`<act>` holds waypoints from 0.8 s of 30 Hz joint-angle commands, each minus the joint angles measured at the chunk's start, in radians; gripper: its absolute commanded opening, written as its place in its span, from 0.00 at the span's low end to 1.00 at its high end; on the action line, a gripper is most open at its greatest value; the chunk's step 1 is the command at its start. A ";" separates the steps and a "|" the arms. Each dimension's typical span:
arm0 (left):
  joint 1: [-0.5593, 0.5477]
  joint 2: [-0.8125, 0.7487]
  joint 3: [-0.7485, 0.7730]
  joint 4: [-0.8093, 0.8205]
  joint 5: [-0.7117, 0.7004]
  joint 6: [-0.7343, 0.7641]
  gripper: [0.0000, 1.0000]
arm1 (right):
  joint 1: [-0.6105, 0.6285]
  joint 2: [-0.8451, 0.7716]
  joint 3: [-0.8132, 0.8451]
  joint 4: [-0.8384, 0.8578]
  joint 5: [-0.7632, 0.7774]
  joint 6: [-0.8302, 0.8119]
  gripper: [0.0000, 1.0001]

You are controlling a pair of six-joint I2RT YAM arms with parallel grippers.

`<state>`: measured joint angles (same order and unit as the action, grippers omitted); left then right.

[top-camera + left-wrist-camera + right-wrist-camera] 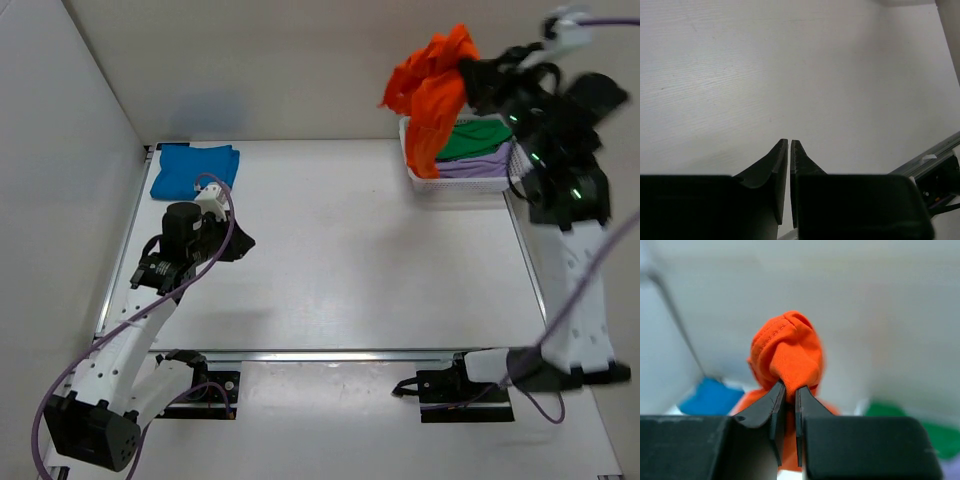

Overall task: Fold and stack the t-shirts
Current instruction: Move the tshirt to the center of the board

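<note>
My right gripper (466, 72) is shut on the bright orange t-shirt (432, 95) and holds it bunched high above the white basket (420, 178); the cloth hangs down over the basket's left end. In the right wrist view the orange t-shirt (787, 352) bulges between the fingers (771, 402). A green t-shirt (475, 140) and a pale lavender one (478, 165) lie in the basket. A folded blue t-shirt (194, 170) lies at the far left of the table. My left gripper (238, 243) is shut and empty above the bare table (790, 90), left of centre.
The white lattice basket stands at the far right corner. White walls close the table on the left and back. A metal rail (330, 354) runs along the near edge, with both arm bases mounted on the near side of it.
</note>
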<state>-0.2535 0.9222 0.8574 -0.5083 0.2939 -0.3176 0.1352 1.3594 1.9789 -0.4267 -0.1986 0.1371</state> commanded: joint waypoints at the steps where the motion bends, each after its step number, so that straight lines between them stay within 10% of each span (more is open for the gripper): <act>1: -0.012 -0.037 -0.011 0.031 0.028 -0.034 0.18 | -0.055 -0.184 -0.069 0.274 -0.123 0.086 0.00; 6: -0.006 -0.080 -0.018 0.019 0.021 -0.038 0.16 | -0.142 -0.250 -0.172 0.332 -0.265 0.206 0.00; 19: 0.005 -0.077 0.003 -0.021 -0.059 -0.070 0.17 | 0.346 0.122 -0.355 0.140 -0.091 0.148 0.00; 24: -0.007 -0.034 -0.006 -0.035 -0.073 -0.077 0.29 | 0.380 0.377 -0.106 -0.179 0.186 0.030 0.54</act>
<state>-0.2512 0.8677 0.8474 -0.5247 0.2485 -0.3874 0.5026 1.7336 1.7168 -0.4545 -0.2085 0.2394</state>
